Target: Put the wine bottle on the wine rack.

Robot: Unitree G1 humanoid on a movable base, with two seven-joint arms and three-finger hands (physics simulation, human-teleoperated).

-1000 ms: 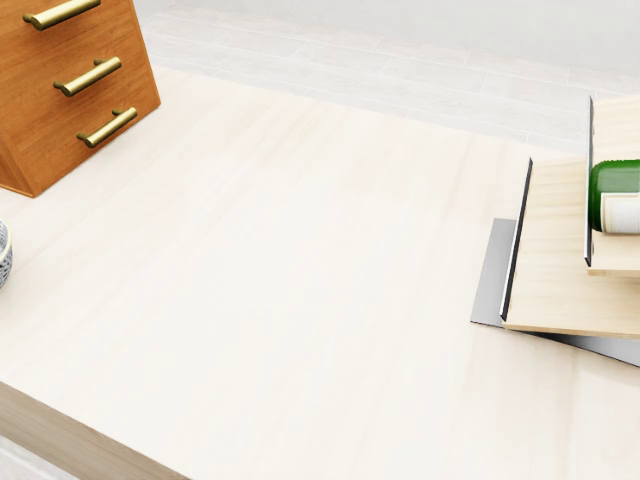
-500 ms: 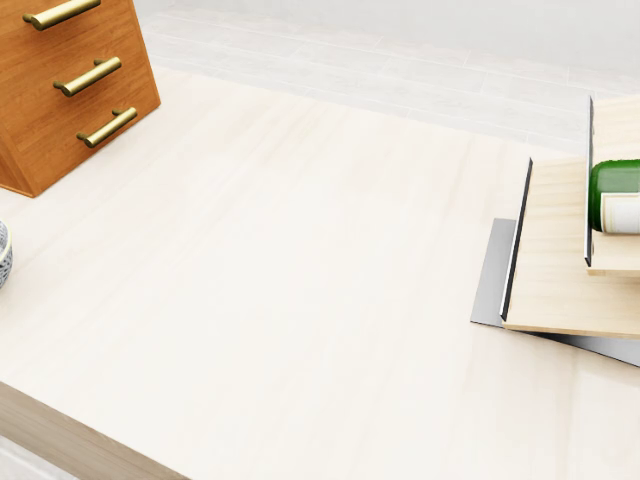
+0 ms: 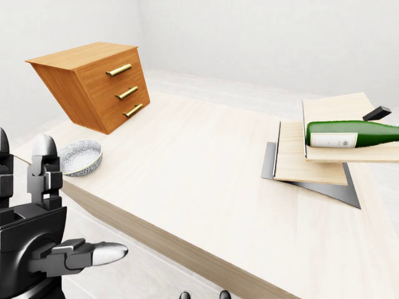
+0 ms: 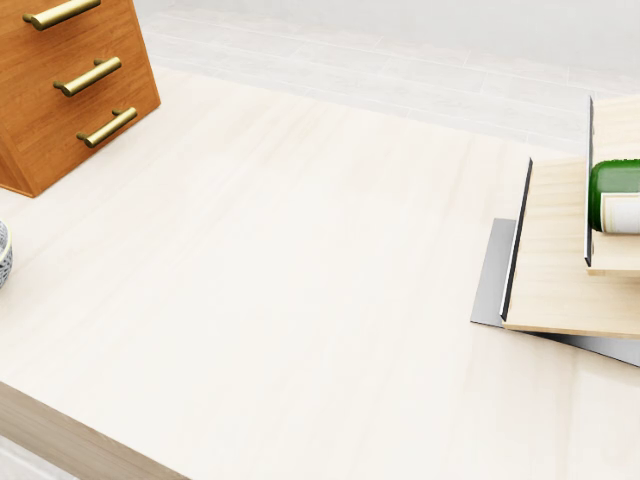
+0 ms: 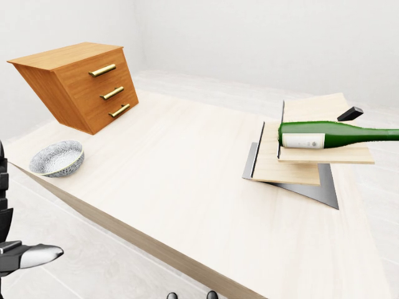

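The green wine bottle (image 5: pixel 330 135) with a white label lies on its side on the upper board of the wine rack (image 5: pixel 288 167), at the right of the right-eye view. The rack is stepped pale wooden boards on a grey metal base. In the head view only the bottle's bottom end (image 4: pixel 616 195) shows at the right edge. My left hand (image 3: pixel 73 202) is at the bottom left of the left-eye view, below the table's near edge and far from the bottle. Its fingers (image 3: pixel 45 163) are spread open with nothing in them. Of my right hand, only two dark fingertips show, at the bottom edge of both eye views.
A brown wooden drawer chest (image 3: pixel 100 87) with brass handles stands tilted at the table's left end. A patterned grey bowl (image 3: pixel 80 157) sits beside it near the table (image 3: pixel 187 174) edge. A small black block (image 3: pixel 376 113) lies beyond the rack.
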